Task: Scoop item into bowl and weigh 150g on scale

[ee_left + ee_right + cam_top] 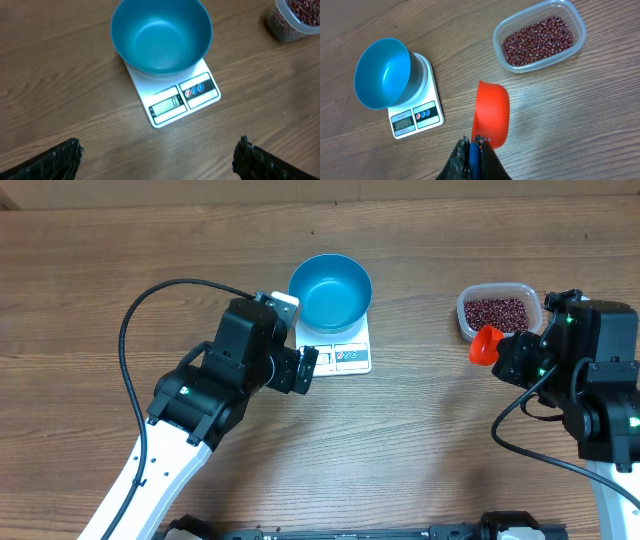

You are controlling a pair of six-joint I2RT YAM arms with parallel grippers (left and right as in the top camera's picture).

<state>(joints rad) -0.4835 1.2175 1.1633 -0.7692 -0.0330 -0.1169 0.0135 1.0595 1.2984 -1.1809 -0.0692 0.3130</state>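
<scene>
The bright blue bowl [330, 290] [160, 35] [382, 72] stands empty on the white scale [347, 358] [175, 102] [415, 117]. The dark red beans [497, 310] [537, 40] lie in a clear plastic tub at the right. My right gripper [512, 358] [477, 141] is shut on the blue handle of an orange-red scoop [485, 345] [491, 114], just in front of the tub. The scoop's inside is turned away in the right wrist view. My left gripper [306, 370] [159, 157] is open and holds nothing, just in front-left of the scale.
The clear tub [466, 320] [280, 30] [572, 50] sits at the table's right, behind my right arm. Bare wooden table [420, 450] lies between the arms. A black cable [135, 330] loops over the left arm.
</scene>
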